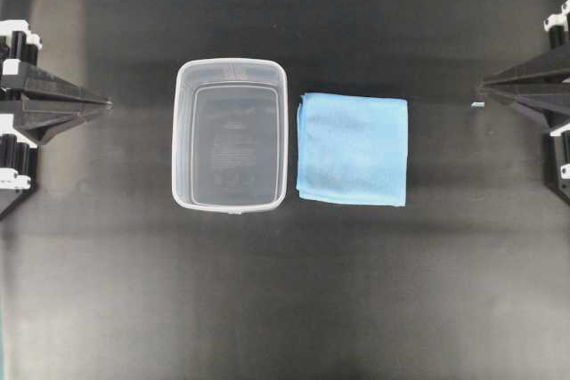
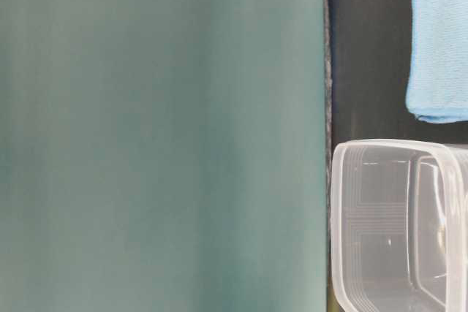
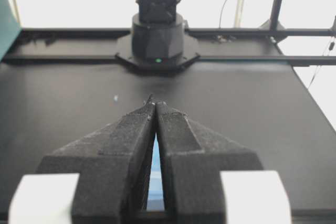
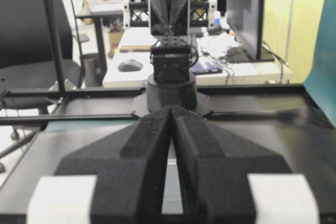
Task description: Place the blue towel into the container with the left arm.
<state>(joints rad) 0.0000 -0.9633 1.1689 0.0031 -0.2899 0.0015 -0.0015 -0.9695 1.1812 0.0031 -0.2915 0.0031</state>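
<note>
Overhead exterior view shows the blue towel [image 1: 353, 149] lying folded flat on the bench [image 1: 285, 309] just beside the clear container [image 1: 231, 135], with the left claw [image 1: 107, 103] pinched closed and empty at the far edge, the tub between it and the cloth. We judge we should open that claw wide, reach over the tub without clipping its rim, and pinch the towel's near folded edge so all layers lift together. The right claw [image 1: 481, 88] is likewise closed and empty.

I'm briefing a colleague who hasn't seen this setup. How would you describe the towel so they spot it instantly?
On the black table, look at the middle, between the two arms. A clear plastic container stands there, and right beside it lies the blue towel, folded roughly square. It is the only soft, coloured thing there.
</note>
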